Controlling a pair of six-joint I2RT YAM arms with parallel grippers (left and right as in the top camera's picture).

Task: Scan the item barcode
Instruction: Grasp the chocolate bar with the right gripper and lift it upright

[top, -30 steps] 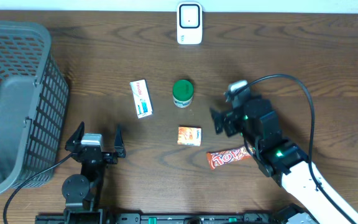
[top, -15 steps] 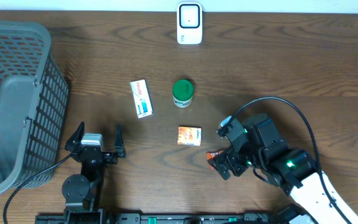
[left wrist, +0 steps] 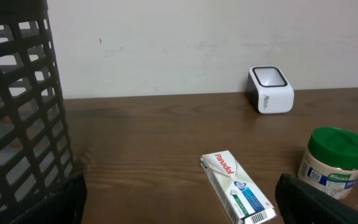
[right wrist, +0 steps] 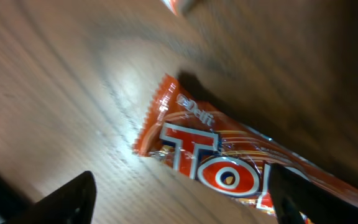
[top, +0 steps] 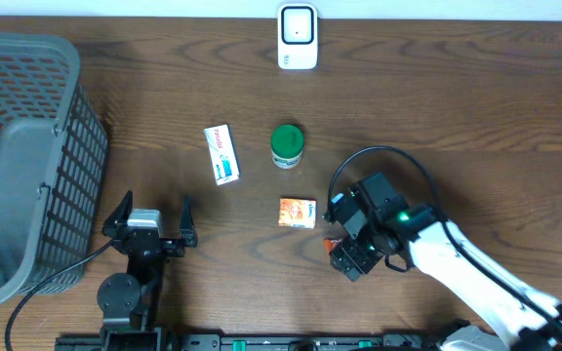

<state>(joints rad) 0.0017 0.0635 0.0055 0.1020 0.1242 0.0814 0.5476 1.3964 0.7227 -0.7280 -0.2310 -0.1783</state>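
**Overhead view:** fixed high above, looking straight down on the whole dark wooden table.

**Left wrist view:** low over the tabletop, facing level toward the far wall. With the overhead it shares the grey plastic lattice basket, white box-shaped scanner, flat white carton and green-lidded jar.

**Right wrist view:** very close, angled steeply down, blurred. It shares only the orange-red foil candy bar and a corner of the small orange box.

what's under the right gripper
A red candy bar lies flat on the table, below the open fingers of the right gripper. From overhead the gripper covers nearly all of it.
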